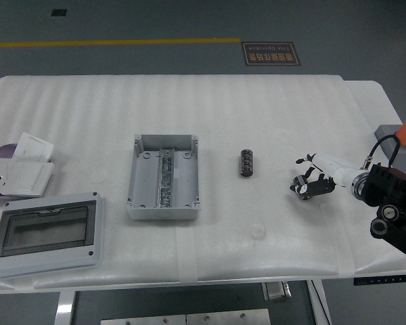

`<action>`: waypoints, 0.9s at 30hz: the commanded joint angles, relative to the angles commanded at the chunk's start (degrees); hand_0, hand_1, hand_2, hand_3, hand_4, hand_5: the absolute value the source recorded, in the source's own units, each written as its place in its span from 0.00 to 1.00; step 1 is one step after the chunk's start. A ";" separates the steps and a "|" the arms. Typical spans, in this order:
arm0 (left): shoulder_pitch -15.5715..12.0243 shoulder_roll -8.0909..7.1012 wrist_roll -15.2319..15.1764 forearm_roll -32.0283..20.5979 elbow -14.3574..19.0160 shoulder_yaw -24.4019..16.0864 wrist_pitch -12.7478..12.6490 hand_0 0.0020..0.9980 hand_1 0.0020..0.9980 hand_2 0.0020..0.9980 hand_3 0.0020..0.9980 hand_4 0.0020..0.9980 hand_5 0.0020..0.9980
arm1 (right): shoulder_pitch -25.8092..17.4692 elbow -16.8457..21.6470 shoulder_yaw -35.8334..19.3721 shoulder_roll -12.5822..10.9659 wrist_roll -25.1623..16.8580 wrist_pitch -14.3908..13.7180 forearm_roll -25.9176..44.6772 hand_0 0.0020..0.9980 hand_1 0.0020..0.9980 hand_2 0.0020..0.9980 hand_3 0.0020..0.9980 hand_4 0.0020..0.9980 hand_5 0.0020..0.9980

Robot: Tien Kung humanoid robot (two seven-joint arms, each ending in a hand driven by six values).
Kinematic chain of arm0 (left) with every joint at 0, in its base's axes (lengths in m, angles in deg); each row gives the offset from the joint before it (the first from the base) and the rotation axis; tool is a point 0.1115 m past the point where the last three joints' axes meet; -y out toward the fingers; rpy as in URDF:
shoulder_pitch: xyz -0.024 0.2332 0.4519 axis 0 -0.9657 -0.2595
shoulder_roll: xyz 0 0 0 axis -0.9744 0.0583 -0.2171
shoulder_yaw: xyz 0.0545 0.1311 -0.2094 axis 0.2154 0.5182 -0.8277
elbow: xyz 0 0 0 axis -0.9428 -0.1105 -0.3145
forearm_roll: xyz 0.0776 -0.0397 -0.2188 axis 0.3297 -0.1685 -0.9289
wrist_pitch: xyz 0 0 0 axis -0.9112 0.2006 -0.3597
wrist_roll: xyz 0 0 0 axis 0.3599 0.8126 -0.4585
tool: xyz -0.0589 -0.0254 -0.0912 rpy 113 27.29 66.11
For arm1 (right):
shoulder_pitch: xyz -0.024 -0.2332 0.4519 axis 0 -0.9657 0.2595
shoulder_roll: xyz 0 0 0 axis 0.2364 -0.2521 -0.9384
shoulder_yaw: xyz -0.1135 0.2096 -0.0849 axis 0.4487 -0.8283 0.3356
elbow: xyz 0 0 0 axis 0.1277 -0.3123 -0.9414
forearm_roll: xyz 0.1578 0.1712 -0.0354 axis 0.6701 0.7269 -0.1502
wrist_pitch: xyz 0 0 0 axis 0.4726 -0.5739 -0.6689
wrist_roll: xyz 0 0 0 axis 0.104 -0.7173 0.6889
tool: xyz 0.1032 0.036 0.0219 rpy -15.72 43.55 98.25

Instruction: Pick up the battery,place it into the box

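A small dark cylindrical battery [245,163] lies on the white table, right of centre. The open grey box [164,176] sits to its left, with a metal rail along its middle. My right hand [310,180] comes in from the right edge and hovers low over the table, a short way right of the battery. Its fingers are spread and hold nothing. The left arm does not show.
A grey lid with a dark window [46,231] lies at the front left. White socket parts and paper [20,170] sit at the left edge. A grey block with an orange knob [404,141] stands at the right edge.
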 joint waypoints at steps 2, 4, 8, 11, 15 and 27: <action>0.02 0.00 0.00 -0.01 0.00 0.02 0.00 0.62 0.65 0.52 0.55 0.63 0.36 | 0.00 0.47 -0.22 -0.24 0.17 0.63 -0.30 0.27 0.41 0.72 0.89 0.80 0.47; 0.06 0.01 -0.01 0.01 0.00 0.00 -0.01 0.62 0.65 0.52 0.55 0.63 0.36 | 0.01 1.18 -0.41 -0.60 0.19 1.15 -0.54 0.29 0.43 0.76 0.92 0.86 0.53; 0.14 0.02 -0.03 0.07 0.01 -0.07 -0.02 0.62 0.65 0.52 0.55 0.63 0.36 | 0.16 2.86 -0.15 -1.79 -0.19 1.60 -1.00 0.29 0.43 0.76 0.92 0.86 0.53; 0.23 -0.01 -0.03 0.09 0.01 -0.08 -0.03 0.62 0.65 0.52 0.55 0.63 0.37 | 0.58 4.42 1.27 -3.33 -0.59 1.47 -2.60 0.32 0.46 0.84 1.00 0.96 0.60; 0.27 -0.05 -0.02 0.00 -0.02 0.06 -0.03 0.62 0.65 0.52 0.55 0.63 0.37 | 1.46 5.76 3.63 -4.89 -1.80 0.65 -7.61 0.33 0.46 0.87 1.00 0.94 0.56; 0.42 -0.18 -0.02 0.05 -0.01 0.17 -0.02 0.62 0.65 0.52 0.55 0.62 0.36 | 4.31 4.77 11.84 -7.63 -7.03 -1.48 -21.67 0.31 0.45 0.91 1.00 0.87 0.44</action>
